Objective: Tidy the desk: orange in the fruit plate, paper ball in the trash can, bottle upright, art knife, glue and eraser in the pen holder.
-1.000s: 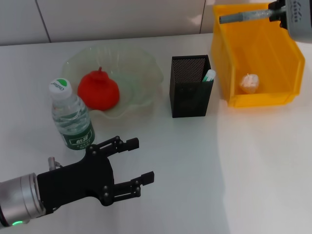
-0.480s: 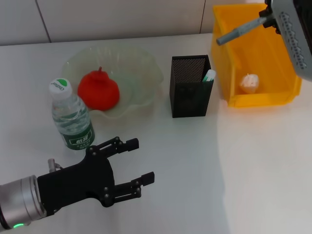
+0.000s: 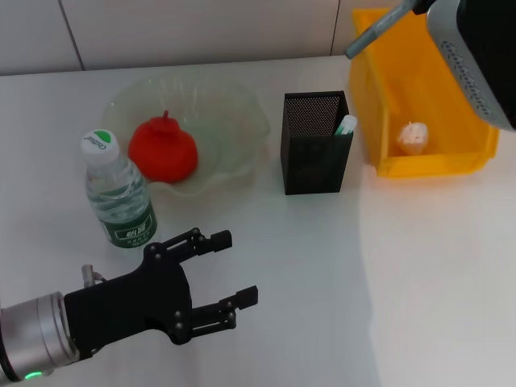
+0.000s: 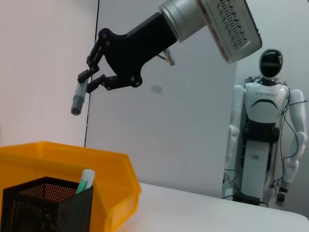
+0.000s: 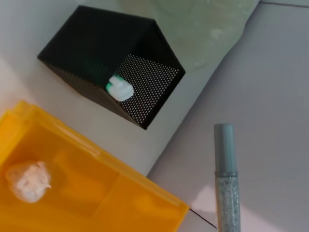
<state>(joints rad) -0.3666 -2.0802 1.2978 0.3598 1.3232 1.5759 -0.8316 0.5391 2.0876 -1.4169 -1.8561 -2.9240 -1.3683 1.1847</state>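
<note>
High above the far edge of the yellow trash can (image 3: 451,165), my right gripper (image 3: 415,6) is shut on the grey art knife (image 3: 372,32), which slants down toward the black mesh pen holder (image 3: 314,164). A white-and-green glue stick (image 3: 347,123) stands inside the holder. The paper ball (image 3: 412,137) lies in the trash can. In the pale-green fruit plate (image 3: 234,121) rests the orange (image 3: 163,150). The bottle (image 3: 118,192) stands upright. My left gripper (image 3: 238,266) is open and holds nothing, low near the front edge. The eraser is out of view.
The left wrist view shows the right gripper (image 4: 86,83) holding the knife (image 4: 77,99) above the trash can (image 4: 72,159) and holder (image 4: 46,208), with a white humanoid robot (image 4: 263,130) standing behind the table. White wall panels run behind the desk.
My right arm has swung the art knife leftward and tilted its tip down, from over the trash can toward the pen holder. The left arm has barely moved.
</note>
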